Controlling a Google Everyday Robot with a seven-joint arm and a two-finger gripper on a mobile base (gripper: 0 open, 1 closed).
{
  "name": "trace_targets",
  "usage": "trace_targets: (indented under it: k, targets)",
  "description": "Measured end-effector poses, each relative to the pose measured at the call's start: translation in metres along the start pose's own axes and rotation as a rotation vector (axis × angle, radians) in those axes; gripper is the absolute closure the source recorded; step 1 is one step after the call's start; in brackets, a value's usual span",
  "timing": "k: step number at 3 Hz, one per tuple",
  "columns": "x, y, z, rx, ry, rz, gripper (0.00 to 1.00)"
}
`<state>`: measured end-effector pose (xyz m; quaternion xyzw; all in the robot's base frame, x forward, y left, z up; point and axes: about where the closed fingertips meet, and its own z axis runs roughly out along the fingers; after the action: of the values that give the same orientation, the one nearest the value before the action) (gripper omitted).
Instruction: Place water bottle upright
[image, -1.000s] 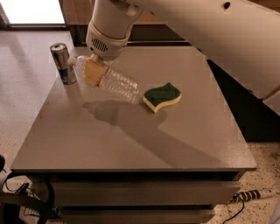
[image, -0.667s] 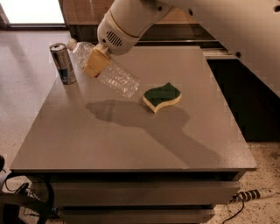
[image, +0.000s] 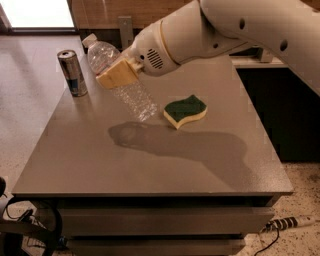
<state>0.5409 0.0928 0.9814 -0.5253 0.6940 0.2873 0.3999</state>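
The water bottle (image: 131, 95) is a clear ribbed plastic bottle with a white cap at its upper left end. It hangs tilted above the grey table (image: 150, 160), cap up and to the left, base down and to the right. My gripper (image: 118, 73) with tan fingers is shut on the bottle around its upper middle. The bottle's shadow lies on the table below it. Its label band is hidden behind the fingers.
A silver-blue metal can (image: 73, 73) stands upright near the table's far left edge. A green and yellow sponge (image: 185, 110) lies to the right of the bottle's base. A dark cabinet stands to the right of the table.
The gripper has lifted the bottle higher and turned it more upright, the cap rising toward the upper left. The arm's wrist has swung toward the right.
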Motion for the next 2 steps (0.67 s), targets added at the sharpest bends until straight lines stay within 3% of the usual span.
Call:
trace_targets:
  k: [1, 2]
  targets:
    - [-0.0037, 0.0177, -0.0086, -0.016, -0.115, 0.09, 1.0]
    - [-0.004, 0.0181, -0.0076, -0.016, -0.11, 0.083, 1.0]
